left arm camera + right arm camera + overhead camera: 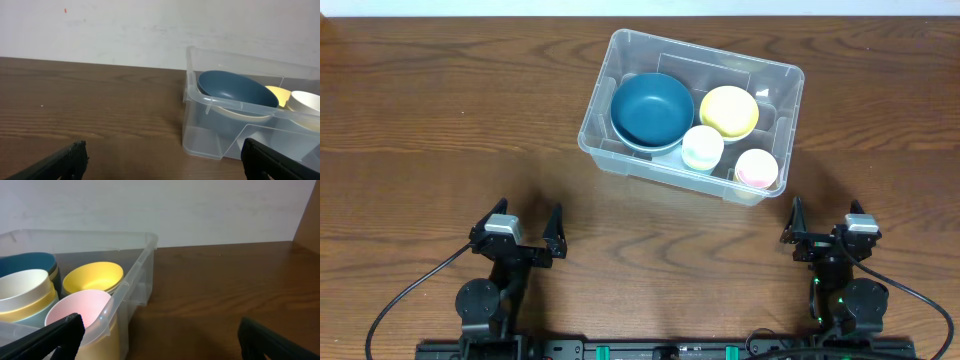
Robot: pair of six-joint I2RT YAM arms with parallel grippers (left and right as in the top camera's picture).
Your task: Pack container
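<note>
"Where did the container stand?"

"Ahead of both pairs of fingers and clear of them, nearer the right gripper. That one and the left gripper were spread wide, grasping nothing."

"Anything hard to make out?"

"A pale bowl lay nearly hidden under the blue bowl. Both wrist views cut the container's walls off and showed only part of them."
</note>
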